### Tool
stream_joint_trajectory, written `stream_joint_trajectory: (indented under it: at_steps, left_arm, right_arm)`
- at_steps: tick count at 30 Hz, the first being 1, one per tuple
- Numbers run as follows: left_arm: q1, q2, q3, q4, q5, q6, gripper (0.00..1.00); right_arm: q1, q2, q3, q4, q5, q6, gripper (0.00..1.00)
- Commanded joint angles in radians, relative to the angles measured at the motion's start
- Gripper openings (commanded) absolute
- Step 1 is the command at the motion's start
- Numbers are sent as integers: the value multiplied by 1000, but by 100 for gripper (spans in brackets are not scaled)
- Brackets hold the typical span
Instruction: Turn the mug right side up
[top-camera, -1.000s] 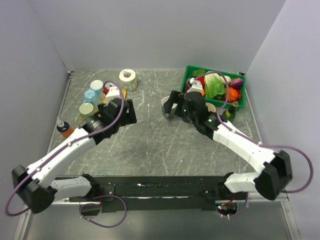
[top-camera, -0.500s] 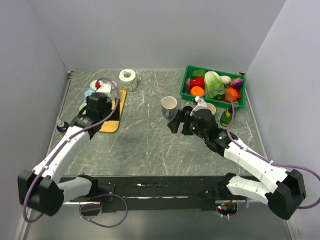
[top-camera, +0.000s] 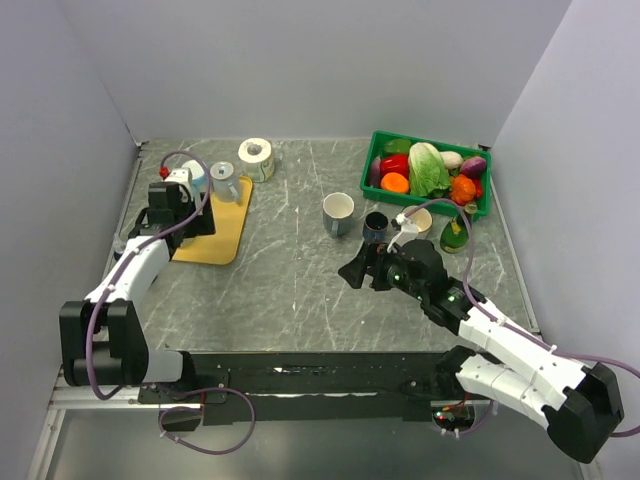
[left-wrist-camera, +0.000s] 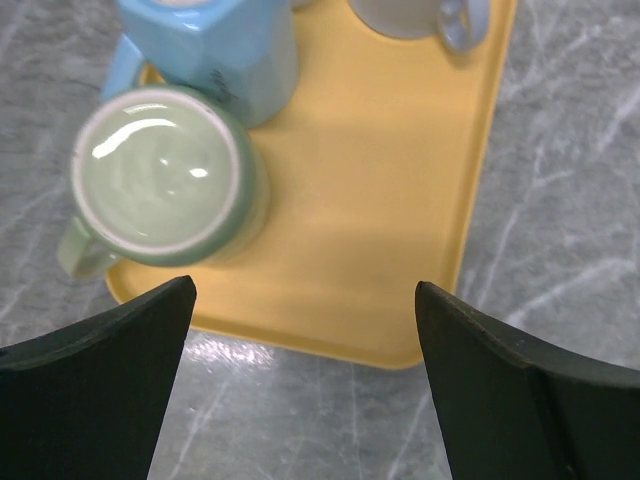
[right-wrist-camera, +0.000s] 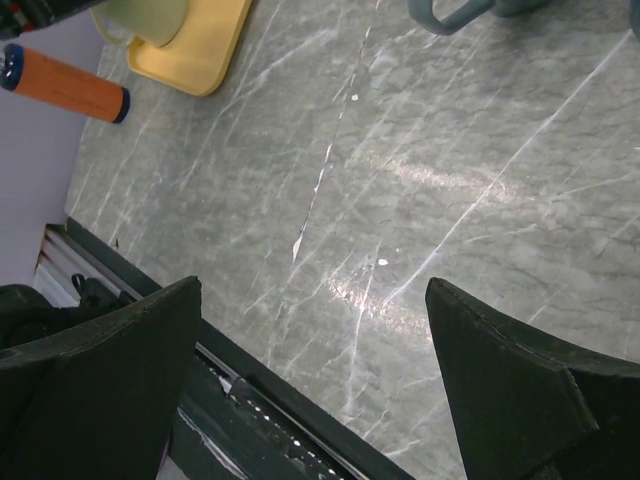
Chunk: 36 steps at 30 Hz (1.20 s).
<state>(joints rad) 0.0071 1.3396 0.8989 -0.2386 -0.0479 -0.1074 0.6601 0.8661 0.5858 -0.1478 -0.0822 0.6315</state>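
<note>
A pale green mug stands at the near left corner of the yellow tray. Its glossy flat face points up, so it looks upside down. My left gripper is open and empty, hovering above the tray's near edge just beside this mug; in the top view it hides the mug. A grey mug stands upright mid-table, mouth up. My right gripper is open and empty, nearer than the grey mug and apart from it; in its own view it hangs over bare table.
A light blue mug and a white mug share the tray. A dark mug, a cream cup and a green bottle stand by the green vegetable basket. A paper roll stands at the back. An orange bottle stands left of the tray.
My right gripper has let go of the grey mug, which now stands upright, and pulled back toward the near side. My left gripper moved further left and lower.
</note>
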Motion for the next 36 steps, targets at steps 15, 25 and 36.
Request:
stream_joint_trajectory:
  at_steps: [15,25,36]
  left_arm:
    - [139,90,-32,231,-135,51,96]
    - [235,128,-15,286,40,38,96]
    - [252,164,-3,243,171,34,96]
  right_arm:
    - [-5,105,-1,129,-47,-29,98]
    - [-8,129,-6,137,-45,-50,98]
    - [-7,120,-10,134,-39,-50,98]
